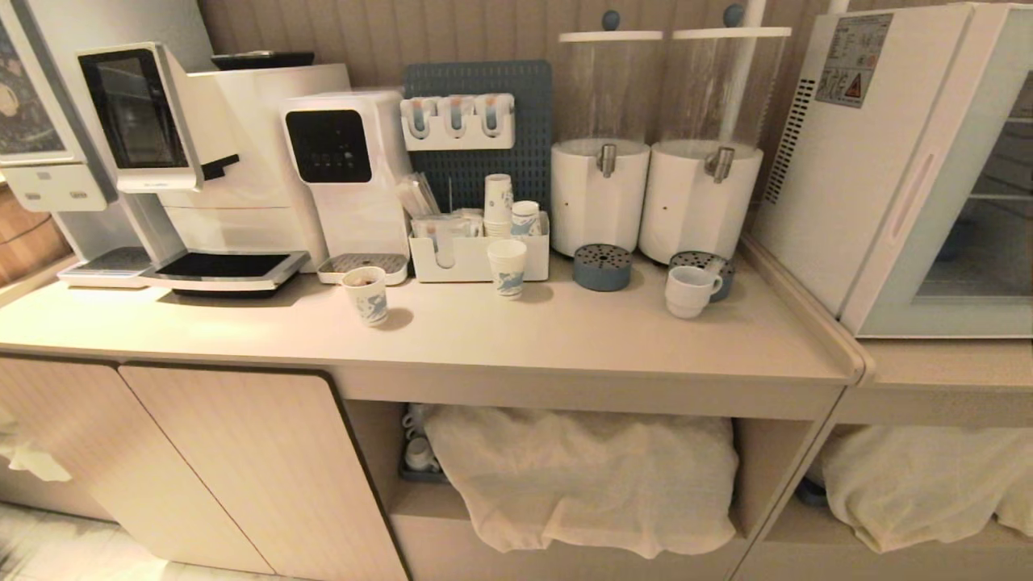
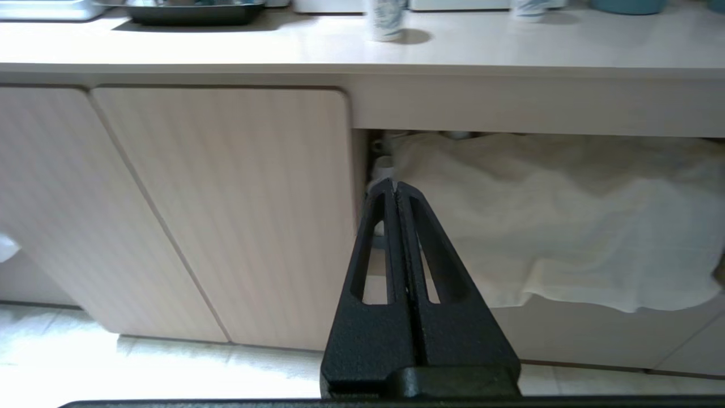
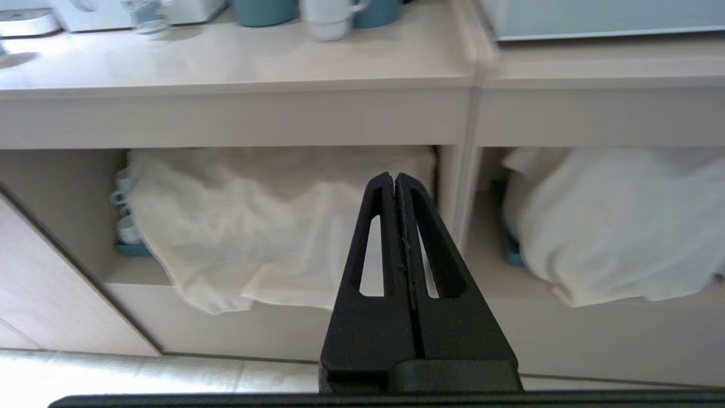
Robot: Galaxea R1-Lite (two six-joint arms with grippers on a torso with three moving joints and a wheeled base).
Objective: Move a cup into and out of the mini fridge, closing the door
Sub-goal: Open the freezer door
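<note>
The cup point(image 1: 690, 290), a squat white mug with a loop handle, stands on the counter in front of the right drink dispenser; the right wrist view shows the cup point(image 3: 330, 17) too. The mini fridge point(image 1: 855, 161) sits to its right on an adjoining counter. Its door point(image 1: 896, 266), a pale frame around a glass window, lies flush against the body. Neither arm appears in the head view. My left gripper point(image 2: 395, 184) is shut and empty, low in front of the cabinet. Also shut and empty, my right gripper point(image 3: 395, 177) hangs before the cloth-covered shelf.
Two printed paper cups point(image 1: 365, 294) point(image 1: 508, 266) stand on the counter. Behind are a coffee machine point(image 1: 202, 161), a water dispenser point(image 1: 347, 169), an organizer box point(image 1: 476, 258) and two drink dispensers point(image 1: 601, 194) point(image 1: 700, 198). A raised counter edge point(image 1: 807, 315) separates the cup from the fridge.
</note>
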